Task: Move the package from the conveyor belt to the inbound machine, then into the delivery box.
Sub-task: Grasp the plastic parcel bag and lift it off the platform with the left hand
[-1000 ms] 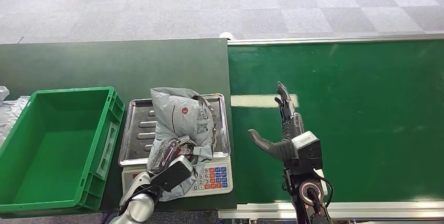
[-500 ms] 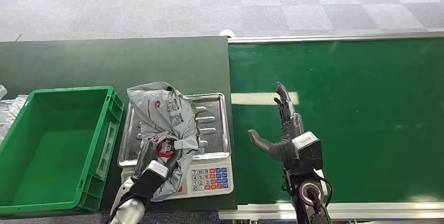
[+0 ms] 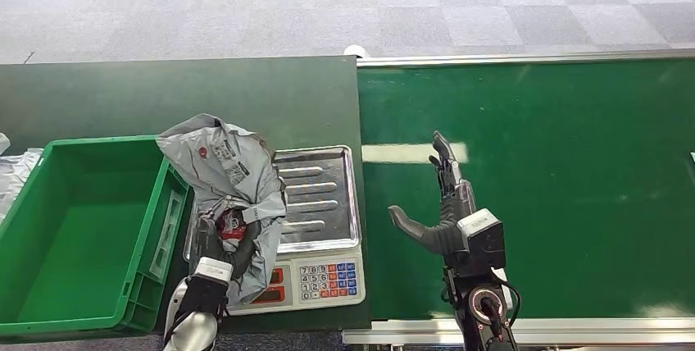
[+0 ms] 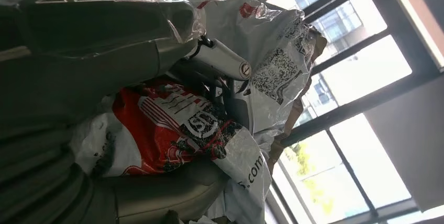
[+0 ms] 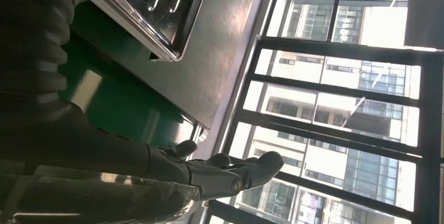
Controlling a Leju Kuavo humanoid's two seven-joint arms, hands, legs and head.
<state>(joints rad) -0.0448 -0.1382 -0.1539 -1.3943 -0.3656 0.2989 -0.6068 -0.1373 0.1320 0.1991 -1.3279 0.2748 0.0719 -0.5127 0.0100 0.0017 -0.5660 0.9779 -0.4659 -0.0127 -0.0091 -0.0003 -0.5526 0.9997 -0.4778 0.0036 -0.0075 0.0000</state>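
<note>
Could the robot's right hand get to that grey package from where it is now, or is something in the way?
Probably yes, though there's little call for it. The right hand hovers open over the green belt, with bare scale tray between it and the grey package. But the left hand already grips that package, beside the green box.

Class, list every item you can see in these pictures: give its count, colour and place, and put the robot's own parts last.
package: one, grey with red print, held above the scale's left edge beside the crate
scale: one, silver tray with coloured keypad, on the dark table
crate: one, green, left of the scale
table: one, dark green
conveyor belt: one, bright green, right of the table
left hand: one, grips the package
right hand: one, dark, spread over the belt
</note>
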